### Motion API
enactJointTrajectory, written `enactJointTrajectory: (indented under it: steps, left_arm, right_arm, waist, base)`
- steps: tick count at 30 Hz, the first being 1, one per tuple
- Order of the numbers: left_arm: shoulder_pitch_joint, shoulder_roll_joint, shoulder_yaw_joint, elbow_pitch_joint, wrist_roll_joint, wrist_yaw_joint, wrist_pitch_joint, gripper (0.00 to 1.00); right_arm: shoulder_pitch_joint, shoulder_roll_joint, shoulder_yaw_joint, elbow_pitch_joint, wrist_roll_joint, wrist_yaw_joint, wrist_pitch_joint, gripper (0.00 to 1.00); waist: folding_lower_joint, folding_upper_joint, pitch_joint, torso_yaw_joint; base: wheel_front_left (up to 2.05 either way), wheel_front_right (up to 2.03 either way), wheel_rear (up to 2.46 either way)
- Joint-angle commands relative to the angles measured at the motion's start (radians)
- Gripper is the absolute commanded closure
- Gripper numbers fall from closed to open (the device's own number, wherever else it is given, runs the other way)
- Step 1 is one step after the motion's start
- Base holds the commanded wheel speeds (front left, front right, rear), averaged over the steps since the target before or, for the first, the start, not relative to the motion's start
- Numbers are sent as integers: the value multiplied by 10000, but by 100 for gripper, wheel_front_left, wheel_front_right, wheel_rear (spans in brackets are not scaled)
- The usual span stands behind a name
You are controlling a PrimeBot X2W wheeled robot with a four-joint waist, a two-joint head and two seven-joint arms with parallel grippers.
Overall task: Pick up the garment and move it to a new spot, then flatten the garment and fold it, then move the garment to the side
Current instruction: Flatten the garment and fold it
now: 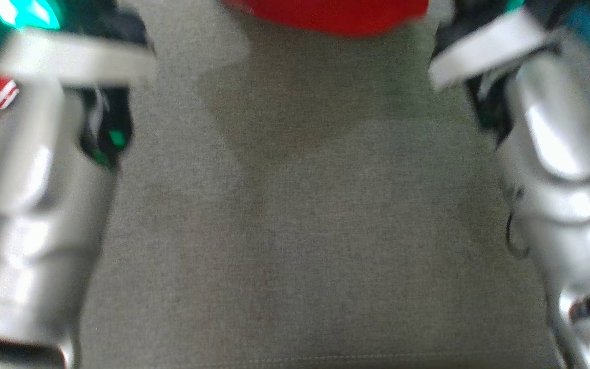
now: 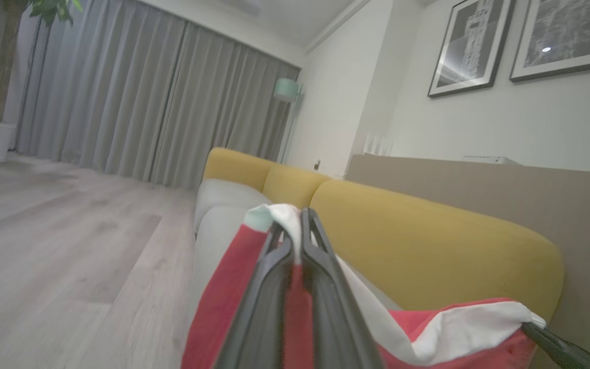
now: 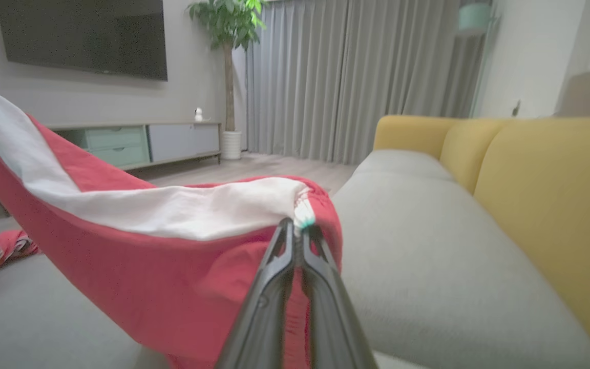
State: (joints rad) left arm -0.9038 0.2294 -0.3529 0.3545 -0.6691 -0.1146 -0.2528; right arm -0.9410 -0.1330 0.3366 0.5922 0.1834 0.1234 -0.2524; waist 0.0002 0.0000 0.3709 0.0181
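Red cloth hangs between your two arms: the red cloth garment [image 3: 172,266] with a broad white band is lifted and slung like a hammock above the grey fabric sofa seat [image 3: 428,266]. Your left fingers [image 2: 305,225] are closed tight on one white-edged corner. Your right fingers [image 3: 289,241] are closed on the opposite corner of the same band. Neither arm is nearer; each holds an end.

The garment's long axis runs from one set of fingers to the other, across your front, with the yellow padded backrest [image 3: 546,205] beyond it. In the head view the garment shows ahead of both pale forearms, at the top middle. The band sags between the grips, so the cloth is not taut, and the red body drops below it toward the seat. You cannot tell whether the lowest fold touches the cushion.

This looks like the carry to a new spot. Laying it flat will likely call for drawing the arms apart to take out the sag, then lowering both ends evenly.

A red, white-striped piece [image 3: 8,246] lies on the seat off to your left. Whether it belongs to this garment is unclear.
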Motion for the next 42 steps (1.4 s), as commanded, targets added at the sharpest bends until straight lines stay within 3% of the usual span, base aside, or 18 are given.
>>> enactJointTrajectory:
  steps: [1, 14, 24, 29, 34, 42]
  left_arm:
    - [290, 241, 371, -503, -37, -46, -71, 100]
    - [5073, -837, 2037, -2772, 962, -142, -88, 100]
    - [8636, -1278, 2188, -5093, 1629, -158, -89, 100]
    - [10310, -1345, 2018, -5966, 1758, -159, -89, 100]
    - [10913, -1362, 1806, -6006, 1695, -143, -50, 100]
    - [10009, -1237, 1494, -4947, 1659, -151, -1, 100]
  right_arm:
    - [430, 217, 144, -488, 48, 73, -88, 100]
    - [4057, 345, 313, -2205, 584, 73, -92, 100]
    - [7277, 212, -165, -4100, 711, 73, -93, 100]
    - [9114, 121, -531, -4929, 722, 73, 12, 100]
    - [10016, 136, -721, -5479, 722, 73, 448, 100]
    - [9705, 311, -783, -5057, 724, 73, 607, 100]
  waist:
    - [-2, 0, 71, 51]
    - [-2, 0, -841, 131]
    - [-2, 0, -2905, 220]
    - [-2, 0, -3405, 202]
    - [-2, 0, -3395, 78]
    - [-2, 0, -3046, -68]
  base:
    - [0, 0, 0]
    - [0, 0, 0]
    - [0, 0, 0]
    - [0, 0, 0]
    - [0, 0, 0]
    - [0, 0, 0]
